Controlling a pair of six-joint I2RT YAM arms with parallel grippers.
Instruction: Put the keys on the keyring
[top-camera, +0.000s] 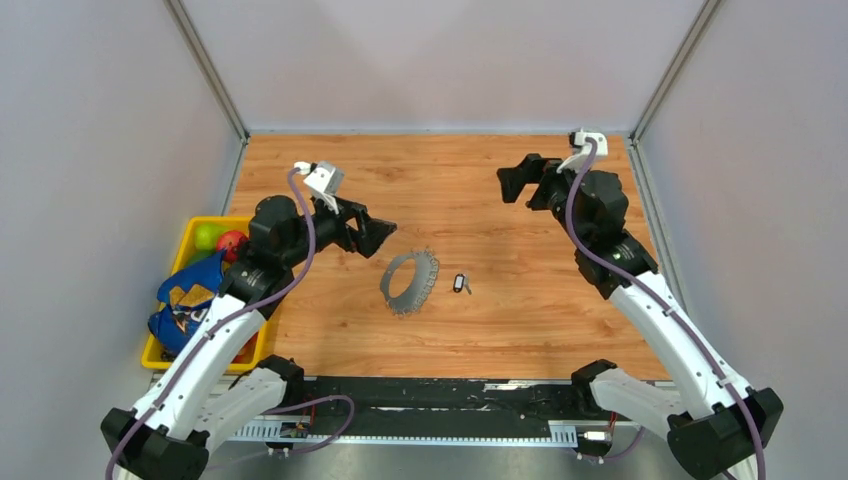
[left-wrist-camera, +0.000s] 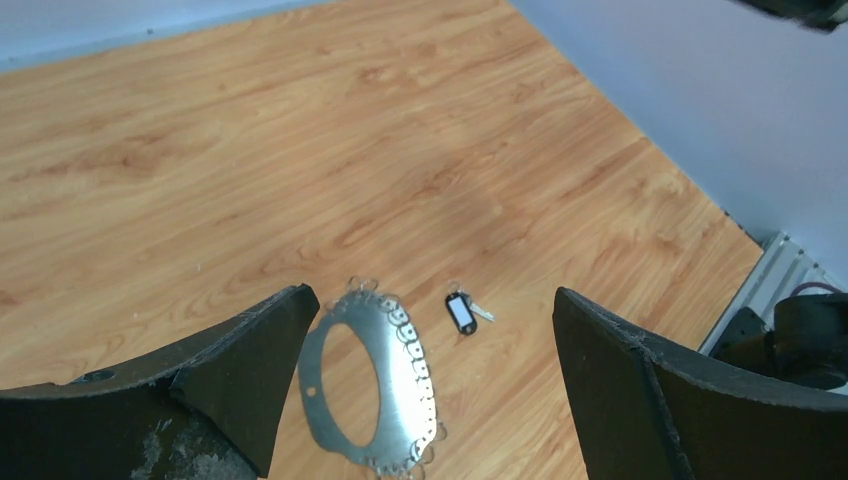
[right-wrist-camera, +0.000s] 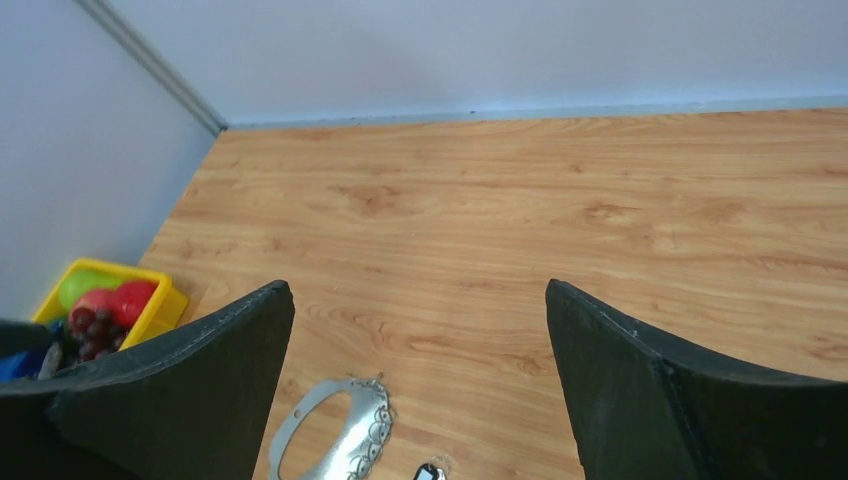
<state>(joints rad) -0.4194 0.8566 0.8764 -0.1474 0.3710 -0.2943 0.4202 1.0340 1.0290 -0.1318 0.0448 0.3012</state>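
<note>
Both grippers empty, ring and key loose on the table (top-camera: 520, 330).
Keyring (top-camera: 410, 282) lies flat mid-table, fringe of small metal loops along its right edge. Black-headed key (top-camera: 460, 283) sits just to its right, not touching. Left gripper (top-camera: 381, 236) is near the ring, fingers spread wide. Right gripper (top-camera: 511, 187) is well apart at the far right, fingers also spread. Yellow bin (top-camera: 190, 236) at the left edge.

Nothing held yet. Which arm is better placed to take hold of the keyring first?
Left, probably. The left gripper is open and close to the keyring, which shows between its fingers in the wrist view. The right gripper, also open, is farther back, past the key.
</note>
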